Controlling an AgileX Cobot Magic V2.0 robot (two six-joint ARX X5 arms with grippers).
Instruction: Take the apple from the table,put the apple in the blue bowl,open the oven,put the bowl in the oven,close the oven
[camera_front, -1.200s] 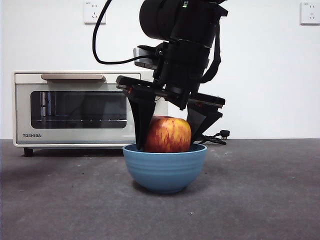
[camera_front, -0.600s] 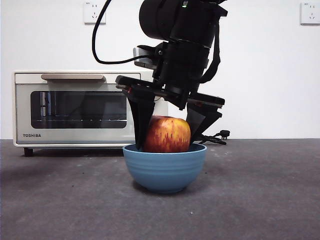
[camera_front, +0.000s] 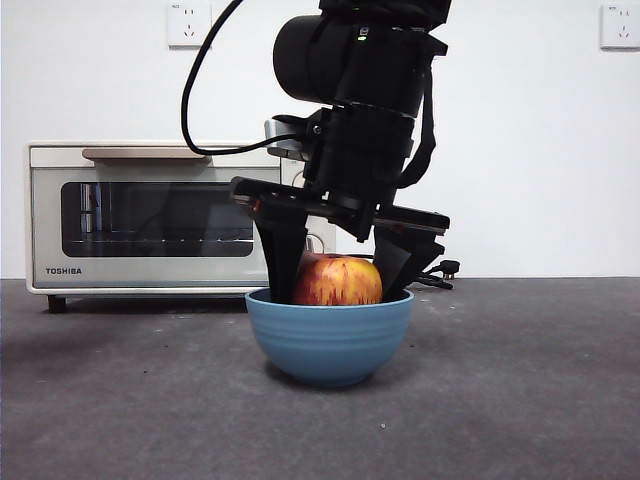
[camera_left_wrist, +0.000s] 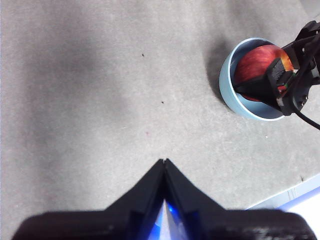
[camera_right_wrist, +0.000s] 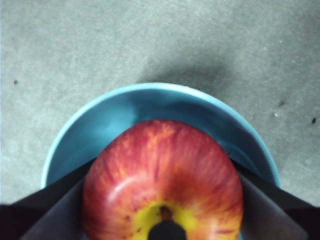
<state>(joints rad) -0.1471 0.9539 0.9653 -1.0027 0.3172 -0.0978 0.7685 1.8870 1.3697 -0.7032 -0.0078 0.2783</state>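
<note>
The red, yellow-streaked apple (camera_front: 338, 280) (camera_right_wrist: 162, 175) sits low inside the blue bowl (camera_front: 330, 342) (camera_right_wrist: 160, 89) in the middle of the table (camera_front: 520, 400). My right gripper (camera_front: 338, 290) (camera_right_wrist: 162, 200) reaches down into the bowl, and its two black jaws press against the apple's sides, shut on it. The left wrist view shows the same bowl (camera_left_wrist: 231, 95) and apple (camera_left_wrist: 256, 60) from afar. My left gripper (camera_left_wrist: 164, 162) hangs shut and empty over bare table, well away from the bowl. The cream oven (camera_front: 150, 215) stands behind to the left, its door closed.
A black plug and cable (camera_front: 440, 270) lie on the table behind the bowl, near the wall. A white edge (camera_left_wrist: 300, 197) shows in the corner of the left wrist view.
The right gripper has sunk lower with the apple, so the apple now sits deeper in the bowl. The bowl and the oven have not moved.
</note>
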